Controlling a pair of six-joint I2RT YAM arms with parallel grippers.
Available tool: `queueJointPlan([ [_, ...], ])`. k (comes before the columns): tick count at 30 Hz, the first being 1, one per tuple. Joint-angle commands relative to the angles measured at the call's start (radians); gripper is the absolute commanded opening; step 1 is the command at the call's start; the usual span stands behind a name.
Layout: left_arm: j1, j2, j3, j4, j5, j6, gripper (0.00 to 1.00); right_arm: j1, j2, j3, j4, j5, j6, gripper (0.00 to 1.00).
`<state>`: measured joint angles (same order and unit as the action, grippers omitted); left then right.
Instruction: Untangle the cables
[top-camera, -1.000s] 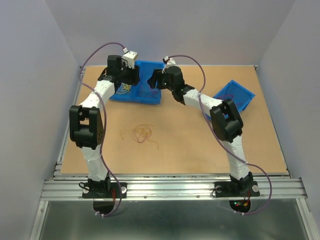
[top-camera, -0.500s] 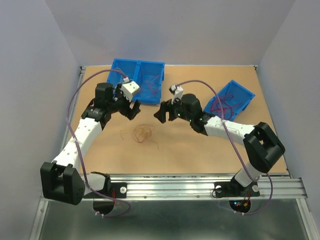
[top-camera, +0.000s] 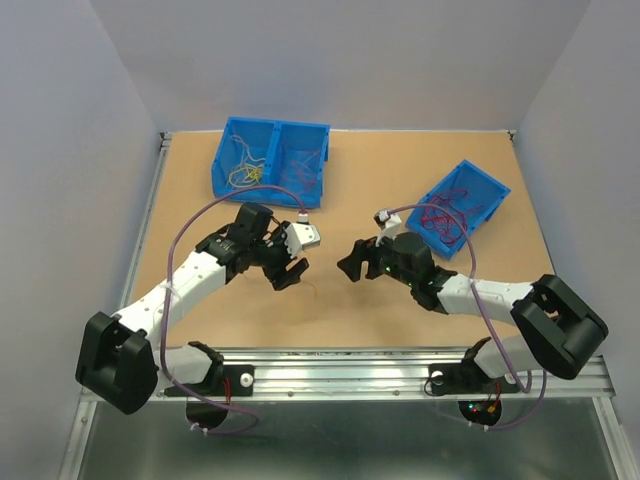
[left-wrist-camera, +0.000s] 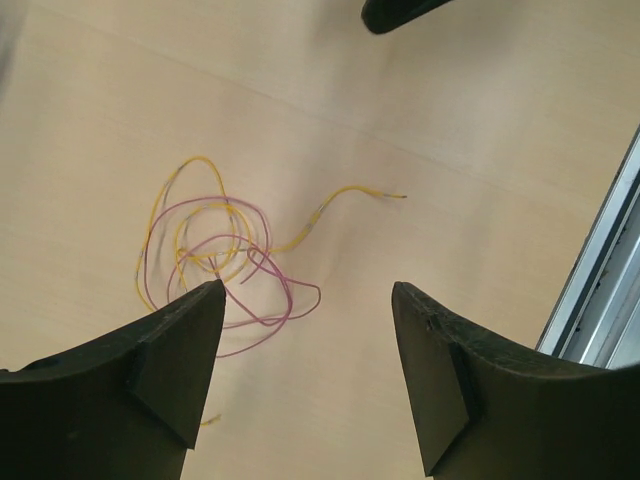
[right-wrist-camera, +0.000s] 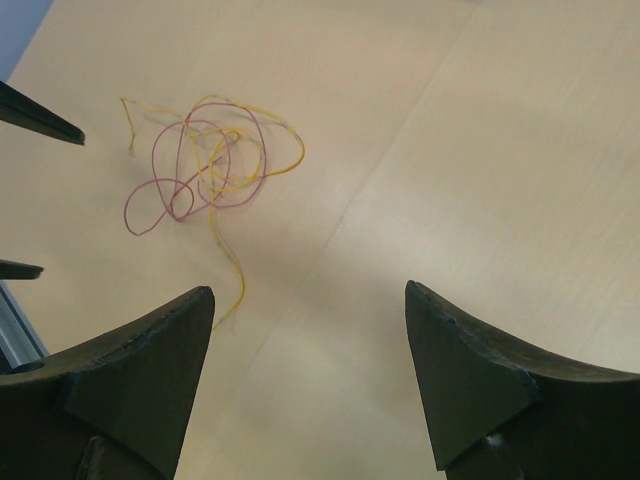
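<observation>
Cables (left-wrist-camera: 215, 255), yellow and pink in one tangle, lie on open table (left-wrist-camera: 450, 120) at ten o'clock of the left gripper (left-wrist-camera: 305, 290), which is spread and empty. Right gripper (right-wrist-camera: 310, 290) is spread wide too, tangle at eleven o'clock. Rail (left-wrist-camera: 600, 290) edge is close at three o'clock.

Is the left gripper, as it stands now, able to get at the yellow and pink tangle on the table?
Probably yes: the open left gripper hangs close over the tangle, with nothing lying between them.

Overhead, plus wrist close-ups above cables (left-wrist-camera: 215, 256)
</observation>
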<state>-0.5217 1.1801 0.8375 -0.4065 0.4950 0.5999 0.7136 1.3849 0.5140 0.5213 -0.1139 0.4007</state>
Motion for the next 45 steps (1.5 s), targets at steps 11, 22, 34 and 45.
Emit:
queueJointPlan([
  [11,-0.011,0.147,0.025,0.051,-0.091,-0.069,0.59,0.003,-0.09,-0.091,0.14,0.062,0.036,0.81],
  [22,-0.032,0.144,0.051,0.017,-0.075,-0.026,0.0,0.001,0.001,-0.069,0.198,-0.032,-0.008,0.81],
  [34,-0.034,0.001,0.27,-0.198,0.033,0.003,0.0,0.038,0.158,0.03,0.374,-0.19,-0.112,0.82],
  [45,-0.034,-0.073,0.534,-0.219,0.072,-0.12,0.0,0.066,0.278,0.087,0.499,-0.216,-0.128,0.82],
])
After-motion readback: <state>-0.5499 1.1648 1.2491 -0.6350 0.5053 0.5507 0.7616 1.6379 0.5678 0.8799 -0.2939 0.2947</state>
